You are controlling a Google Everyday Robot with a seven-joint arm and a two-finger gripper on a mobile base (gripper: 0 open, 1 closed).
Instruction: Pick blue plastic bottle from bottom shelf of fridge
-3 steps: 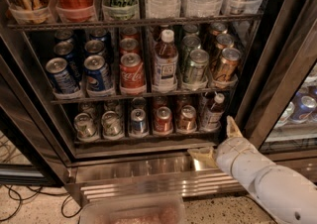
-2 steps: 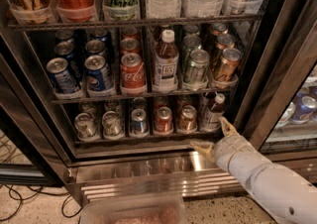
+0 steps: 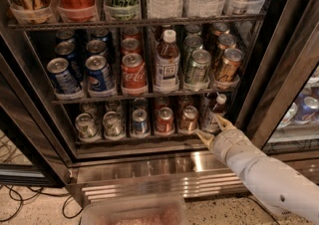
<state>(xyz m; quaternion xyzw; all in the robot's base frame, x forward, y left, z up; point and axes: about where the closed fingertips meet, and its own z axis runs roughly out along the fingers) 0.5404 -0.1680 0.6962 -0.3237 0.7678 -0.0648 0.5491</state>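
The fridge (image 3: pixel 277 72) stands open, with a stainless slatted base. The blue plastic bottle (image 3: pixel 216 111), small with a white cap and dark drink, stands at the right end of the bottom shelf (image 3: pixel 124 142), beside short mini cans (image 3: pixel 164 119). My gripper (image 3: pixel 210 125) is open at the front edge of that shelf, right in front of the bottle's lower part. One finger points up beside the bottle and the other (image 3: pixel 203 135) points left below it. The fingers hold nothing. My white arm (image 3: pixel 264 176) comes in from the lower right.
A bigger white-capped brown bottle (image 3: pixel 167 62) stands among full-size cans on the middle shelf. Large bottles and cans fill the top shelf (image 3: pixel 134 20). A clear plastic bin (image 3: pixel 132 213) sits low in front. Cables (image 3: pixel 15 204) lie on the floor at left. Another cooler (image 3: pixel 304 109) stands at right.
My gripper has moved from beside the door frame to the shelf's front edge, closing in on the small bottle. The bottle and cans have not moved.
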